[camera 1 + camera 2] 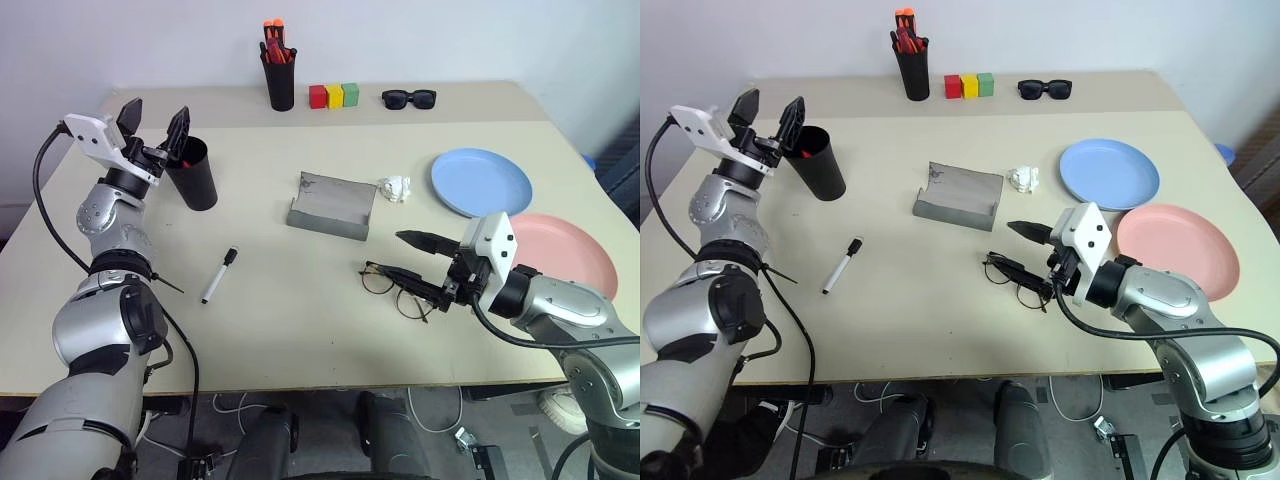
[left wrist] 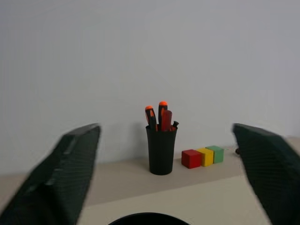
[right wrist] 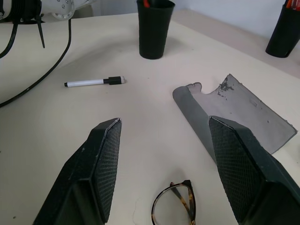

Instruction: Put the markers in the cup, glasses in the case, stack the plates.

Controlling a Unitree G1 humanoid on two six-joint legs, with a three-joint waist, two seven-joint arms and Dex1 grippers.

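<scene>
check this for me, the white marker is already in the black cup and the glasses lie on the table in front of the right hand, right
Not quite. The white marker lies on the table, apart from the black cup, as the left eye view shows. The glasses do lie in front of the right hand.

A beige table point(image 1: 300, 330) stands against a plain white wall point(image 1: 400, 40).

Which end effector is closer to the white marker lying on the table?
Left. The left end effector hovers above the cup, behind the white marker; the right end effector is farther, by the glasses.

Case point(image 1: 331, 207) mid-table; glasses point(image 1: 395, 288) in front; cup point(image 1: 192, 173) left; plates point(image 1: 481, 182) right.
</scene>
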